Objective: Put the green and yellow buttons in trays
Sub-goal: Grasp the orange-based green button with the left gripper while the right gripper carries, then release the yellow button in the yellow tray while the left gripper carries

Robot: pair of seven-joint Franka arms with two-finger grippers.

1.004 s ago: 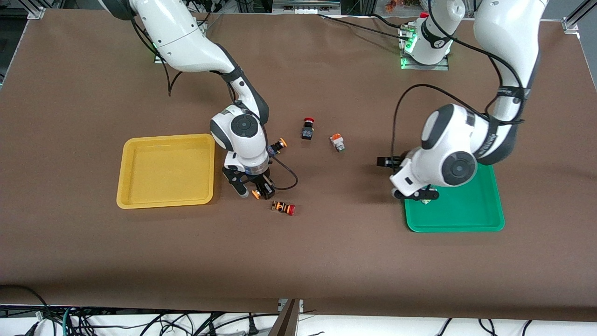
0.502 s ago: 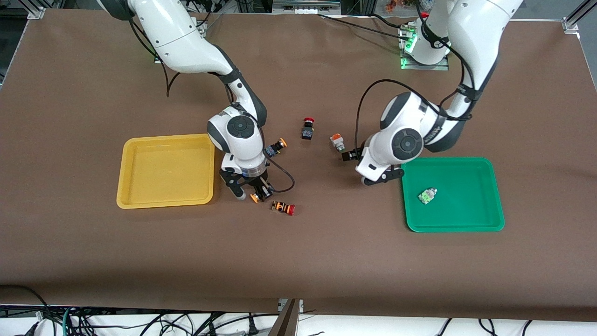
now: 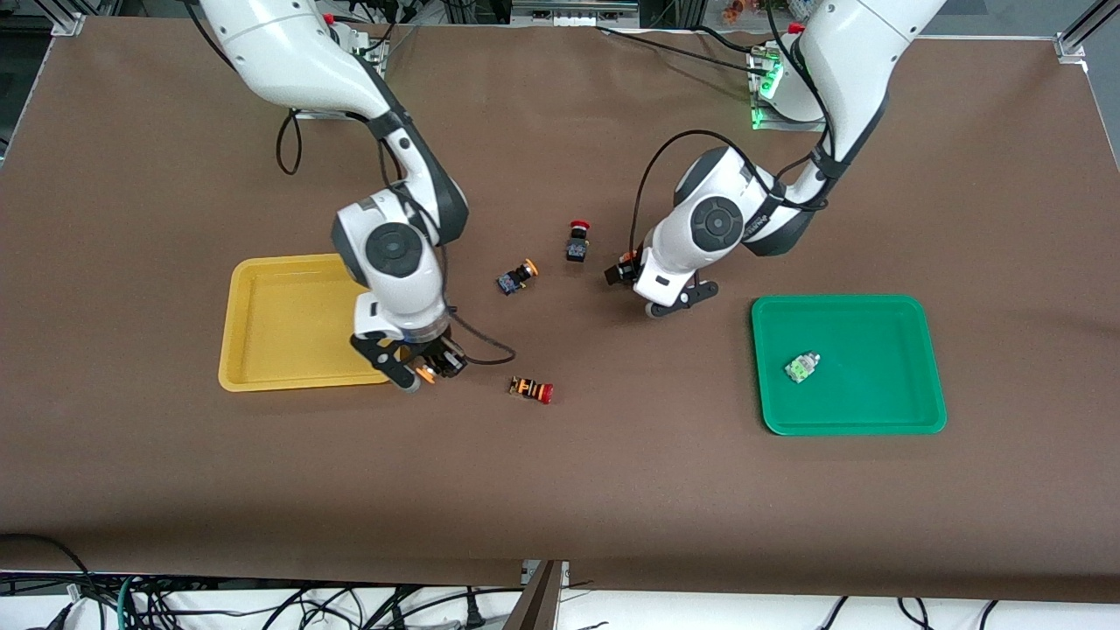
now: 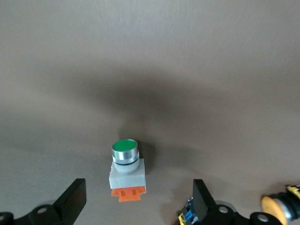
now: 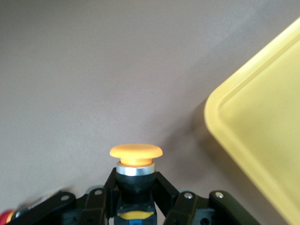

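My right gripper [image 3: 424, 368] is shut on a black-bodied button with an orange-yellow cap [image 5: 136, 153], held just off the yellow tray's [image 3: 297, 319] corner toward the table's middle. The tray's rim [image 5: 243, 140] shows close by in the right wrist view. My left gripper [image 4: 136, 206] hangs open over a white button with a green cap and orange block [image 4: 126, 171], which lies between the fingers untouched. In the front view only an orange bit of that button [image 3: 626, 256] shows under the left gripper [image 3: 674, 300]. A light-green button [image 3: 801, 367] lies in the green tray [image 3: 910, 411]. Another yellow-capped button [image 3: 516, 277] lies mid-table.
A black button with a red mushroom cap [image 3: 577, 240] stands beside the left gripper, toward the right arm's end. An orange-striped button with a red cap [image 3: 532, 389] lies nearer the front camera, beside the right gripper. The right arm's cable [image 3: 481, 350] trails over the table.
The left arm left the green tray, leaving the light-green button there, and swung over the white button. The right gripper closed on the yellow-capped button and carried it toward the yellow tray.
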